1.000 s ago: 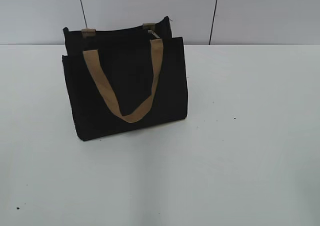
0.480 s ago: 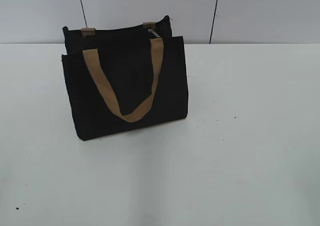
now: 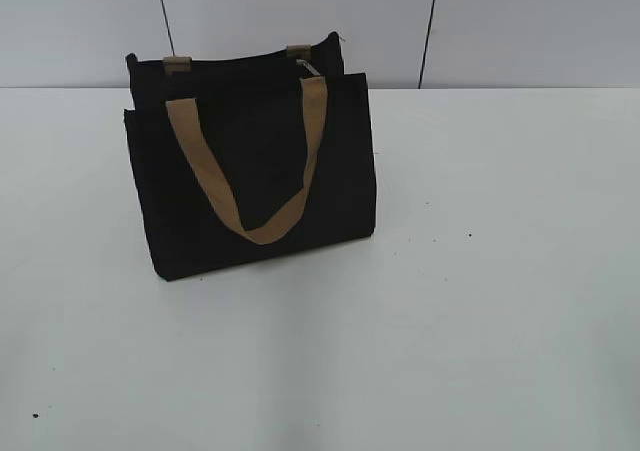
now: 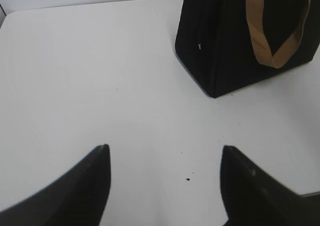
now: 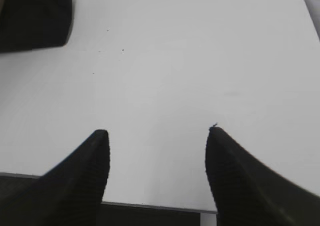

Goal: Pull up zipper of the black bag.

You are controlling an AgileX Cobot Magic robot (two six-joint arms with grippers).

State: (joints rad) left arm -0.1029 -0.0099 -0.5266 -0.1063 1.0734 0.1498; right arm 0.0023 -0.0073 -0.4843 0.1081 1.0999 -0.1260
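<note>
The black bag (image 3: 250, 171) stands upright on the white table, left of the middle in the exterior view, with a tan handle (image 3: 245, 171) hanging down its front. A small silver glint of the zipper (image 3: 307, 66) shows at the top right of the bag. The bag also shows at the top right of the left wrist view (image 4: 240, 35) and as a corner at the top left of the right wrist view (image 5: 32, 15). My left gripper (image 4: 165, 151) is open and empty above bare table, short of the bag. My right gripper (image 5: 157, 133) is open and empty near the table's front edge. Neither gripper shows in the exterior view.
The white table (image 3: 480, 271) stretches to the right and front of the bag. A grey panelled wall (image 3: 500, 21) stands behind. The table's front edge (image 5: 150, 206) shows under my right gripper. A small dark speck (image 4: 188, 178) lies on the table.
</note>
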